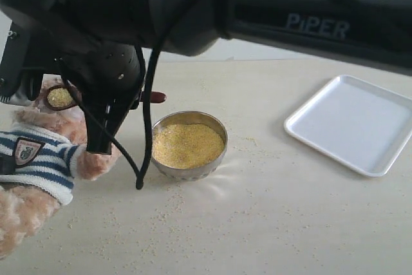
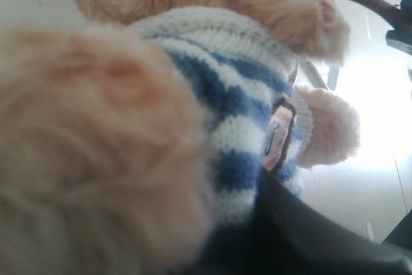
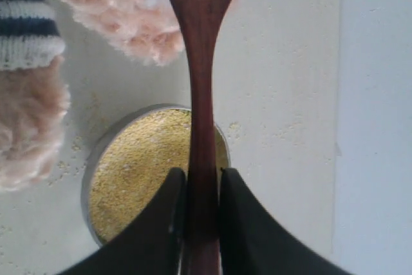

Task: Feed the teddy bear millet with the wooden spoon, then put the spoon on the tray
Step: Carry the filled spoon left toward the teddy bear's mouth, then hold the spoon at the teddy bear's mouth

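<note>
Arm (image 1: 318,25): carried the brand "PiPER" in pale letters.
Badge (image 1: 26,151) on teddy bear (image 1: 48,167): was too small to read.

Setting: we log this as a robotics lab bench, not a home. Evidence: a black arm (image 1: 290,11) lettered "PiPER" trails a loose cable (image 1: 149,94) over a bare pale tabletop (image 1: 277,223), with a plain white wall (image 1: 244,51) behind. The props look staged: teddy bear (image 1: 38,159), steel bowl (image 1: 190,172) of millet (image 1: 188,145), white tray (image 1: 351,123).
</note>
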You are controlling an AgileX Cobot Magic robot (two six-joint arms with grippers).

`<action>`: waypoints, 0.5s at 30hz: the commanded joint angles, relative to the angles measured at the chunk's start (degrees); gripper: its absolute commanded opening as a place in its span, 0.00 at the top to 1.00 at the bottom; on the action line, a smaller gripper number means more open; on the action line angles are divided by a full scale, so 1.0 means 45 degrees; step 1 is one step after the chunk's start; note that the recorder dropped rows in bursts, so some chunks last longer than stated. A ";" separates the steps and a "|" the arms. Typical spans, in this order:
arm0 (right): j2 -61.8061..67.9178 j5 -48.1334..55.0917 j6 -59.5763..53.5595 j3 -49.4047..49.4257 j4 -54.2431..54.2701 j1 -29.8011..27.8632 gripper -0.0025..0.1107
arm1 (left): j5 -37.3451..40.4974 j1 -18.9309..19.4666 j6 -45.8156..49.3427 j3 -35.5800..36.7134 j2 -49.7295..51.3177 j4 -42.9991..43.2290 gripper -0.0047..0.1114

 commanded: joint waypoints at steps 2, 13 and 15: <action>0.0107 -0.0391 0.0212 0.0077 -0.1663 0.0457 0.98 | 0.0207 0.0038 -0.0032 -0.0077 -0.0011 -0.0304 0.92; 0.0107 -0.0899 0.1905 0.1873 -0.4597 0.1344 0.98 | 0.0207 0.0038 -0.0032 -0.0077 -0.0011 -0.0304 0.92; 0.0107 -0.0954 0.2337 0.1873 -0.5065 0.1435 0.98 | 0.0207 0.0038 -0.0032 -0.0077 -0.0011 -0.0304 0.92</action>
